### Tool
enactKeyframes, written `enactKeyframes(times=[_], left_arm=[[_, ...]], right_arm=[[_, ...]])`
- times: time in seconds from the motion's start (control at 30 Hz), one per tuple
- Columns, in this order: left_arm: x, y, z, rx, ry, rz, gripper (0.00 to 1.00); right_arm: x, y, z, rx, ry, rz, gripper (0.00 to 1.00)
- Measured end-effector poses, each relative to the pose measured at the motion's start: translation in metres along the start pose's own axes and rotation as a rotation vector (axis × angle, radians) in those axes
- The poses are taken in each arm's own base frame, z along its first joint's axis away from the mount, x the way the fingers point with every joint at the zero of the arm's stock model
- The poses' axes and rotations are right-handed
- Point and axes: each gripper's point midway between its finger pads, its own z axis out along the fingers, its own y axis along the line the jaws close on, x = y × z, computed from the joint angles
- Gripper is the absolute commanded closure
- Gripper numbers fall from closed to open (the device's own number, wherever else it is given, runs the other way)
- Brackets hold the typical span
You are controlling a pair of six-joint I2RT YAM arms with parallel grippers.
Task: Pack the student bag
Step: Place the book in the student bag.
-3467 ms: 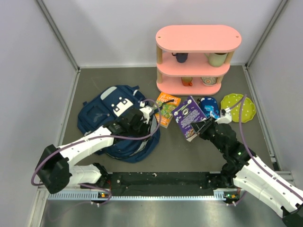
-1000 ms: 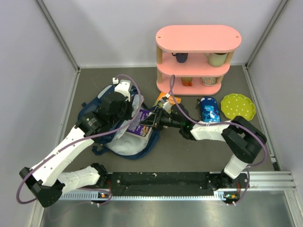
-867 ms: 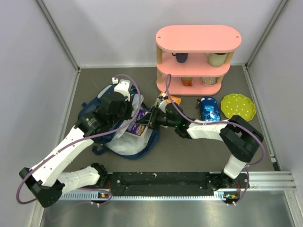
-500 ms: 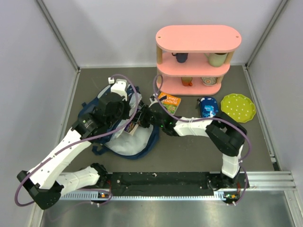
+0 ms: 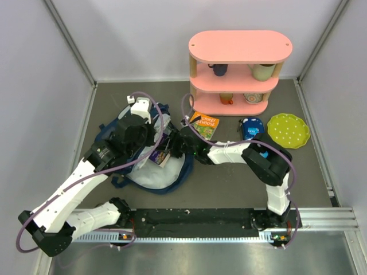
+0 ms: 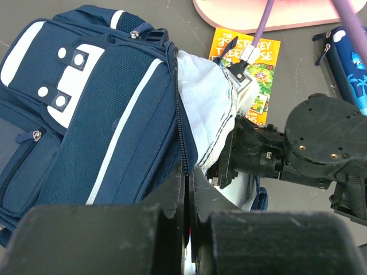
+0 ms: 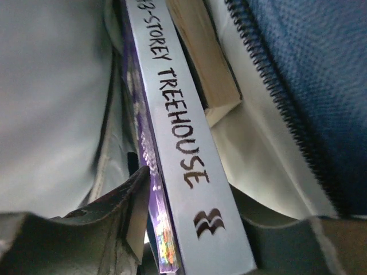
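Observation:
The student bag, navy with white patches, lies left of centre with its mouth held apart and its light grey lining showing. My left gripper is shut on the zipper edge of the bag's flap. My right gripper reaches into the mouth from the right. A purple book stands inside between the lining walls, its spine reading "Storey Treehouse". The right gripper straddles that book with its jaws open, a thin gap at the left finger. The bag fills about the left half of the left wrist view.
An orange Treehouse book lies just right of the bag, in front of the pink shelf that holds cups. A blue pencil case and a green dotted plate lie further right. Grey walls close in both sides.
My right gripper has carried the purple book leftward from over the floor right of the bag into its mouth, and its jaws have widened. The left gripper has kept hold of the flap, shifting slightly left.

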Motion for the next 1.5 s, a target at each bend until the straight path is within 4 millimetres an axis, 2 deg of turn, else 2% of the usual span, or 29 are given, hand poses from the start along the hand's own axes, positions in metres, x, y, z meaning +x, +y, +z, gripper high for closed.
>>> enactKeyframes(times=[0.07, 0.1, 0.2, 0.43, 0.47, 0.57, 0.6, 0.7, 1.03, 1.13, 1.27, 1.4, 1.5], left_arm=[[0.001, 0.0, 0.0, 0.0, 0.002, -0.002, 1.0], [0.001, 0.0, 0.0, 0.0, 0.003, -0.004, 1.0], [0.003, 0.0, 0.0, 0.002, 0.007, -0.005, 1.0], [0.007, -0.002, 0.002, 0.011, 0.019, -0.01, 1.0], [0.008, -0.003, 0.003, 0.013, 0.022, -0.012, 1.0], [0.011, -0.006, 0.007, 0.022, 0.032, -0.02, 1.0], [0.012, -0.007, 0.009, 0.025, 0.034, -0.021, 1.0], [0.013, -0.009, 0.012, 0.029, 0.036, -0.023, 1.0], [0.016, -0.012, 0.014, 0.046, 0.041, -0.03, 1.0], [0.016, -0.014, 0.013, 0.056, 0.046, -0.044, 1.0], [0.015, -0.016, 0.013, 0.071, 0.053, -0.056, 1.0], [0.012, -0.017, 0.014, 0.077, 0.057, -0.062, 1.0], [0.012, -0.017, 0.014, 0.078, 0.058, -0.064, 1.0]], right_arm=[[0.007, -0.006, 0.002, 0.009, 0.032, -0.001, 0.52], [0.01, -0.01, 0.002, 0.014, 0.046, -0.001, 0.44], [0.016, -0.017, 0.0, 0.023, 0.071, -0.006, 0.35], [0.024, -0.026, -0.015, 0.03, 0.092, -0.014, 0.36], [0.025, -0.025, -0.017, 0.023, 0.095, -0.013, 0.38], [0.026, -0.023, -0.023, 0.004, 0.097, -0.002, 0.55], [0.027, -0.023, -0.025, 0.002, 0.098, 0.003, 0.77], [0.031, -0.027, -0.03, -0.004, 0.105, 0.022, 1.0], [0.027, -0.012, -0.033, -0.067, 0.084, 0.088, 1.0], [0.017, 0.004, -0.021, -0.092, 0.057, 0.117, 1.0], [-0.004, 0.031, 0.011, -0.121, 0.001, 0.155, 1.0], [-0.012, 0.034, 0.041, -0.1, -0.043, 0.175, 1.0], [-0.008, 0.028, 0.06, -0.084, -0.07, 0.181, 1.0]])
